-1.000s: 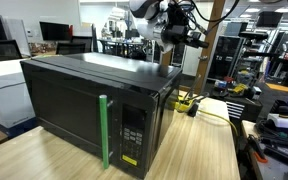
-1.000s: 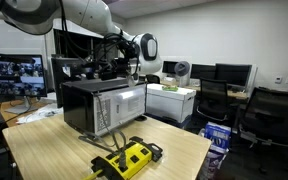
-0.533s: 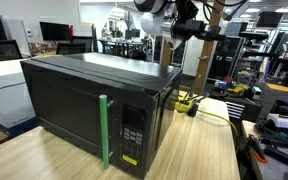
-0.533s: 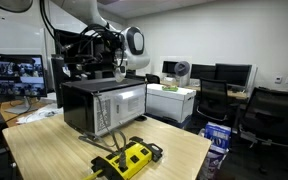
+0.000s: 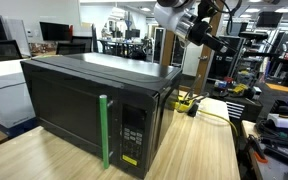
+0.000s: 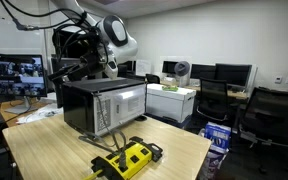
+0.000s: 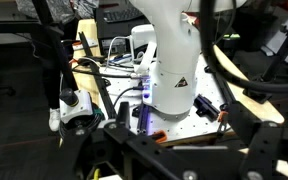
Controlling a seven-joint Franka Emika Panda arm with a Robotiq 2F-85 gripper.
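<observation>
A black microwave [image 5: 84, 95] with a green strip handle [image 5: 105, 130] stands shut on the wooden table [image 5: 199, 150]; it also shows in the other exterior view [image 6: 102, 105]. My gripper [image 5: 216, 38] hangs high above the microwave's back corner, tilted sideways and apart from it. In an exterior view the gripper [image 6: 68, 66] is a dark mass over the microwave's far end. In the wrist view the gripper [image 7: 179, 165] has its black fingers [image 7: 94, 150] spread wide with nothing between them, looking at the arm's white base [image 7: 169, 70].
A yellow power strip [image 6: 130, 157] with cables lies on the table in front of the microwave, also seen beside it [image 5: 185, 101]. Desks, monitors [image 6: 234, 72] and office chairs [image 6: 269, 115] stand around. The table edge [image 6: 209, 150] is close to the strip.
The arm has moved from just above the microwave's top and swung away, the gripper tilting to point more downward. The microwave has not moved.
</observation>
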